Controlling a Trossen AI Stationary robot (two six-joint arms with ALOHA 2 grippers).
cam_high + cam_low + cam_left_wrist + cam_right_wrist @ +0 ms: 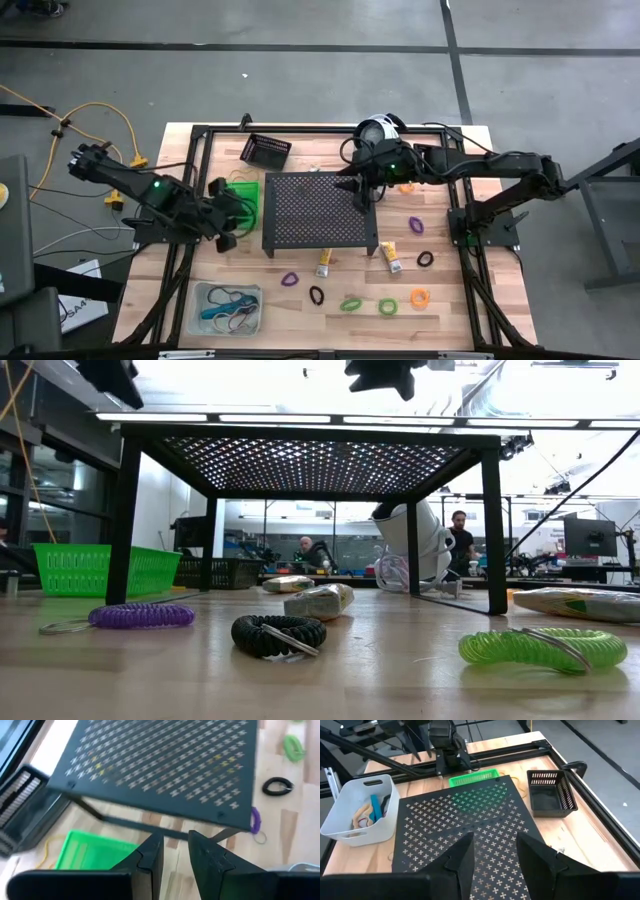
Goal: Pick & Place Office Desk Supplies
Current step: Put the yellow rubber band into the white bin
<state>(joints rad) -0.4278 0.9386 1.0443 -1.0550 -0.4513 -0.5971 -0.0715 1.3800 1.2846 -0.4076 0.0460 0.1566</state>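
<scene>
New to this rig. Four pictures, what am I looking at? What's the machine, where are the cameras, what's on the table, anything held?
Two dark robot arms work at a wooden table. One camera looks straight down, one sits at tabletop height, and one rides on each wrist.

In the middle stands a black perforated stand. The left claw hovers beside the green bin. The right claw hangs over the stand. Both are open and hold nothing.

On the table are a black bin, a clear bin with bands inside, three yellow tubes, and coiled loops: purple, black, green and orange. A round white device sits at the far edge.
</scene>
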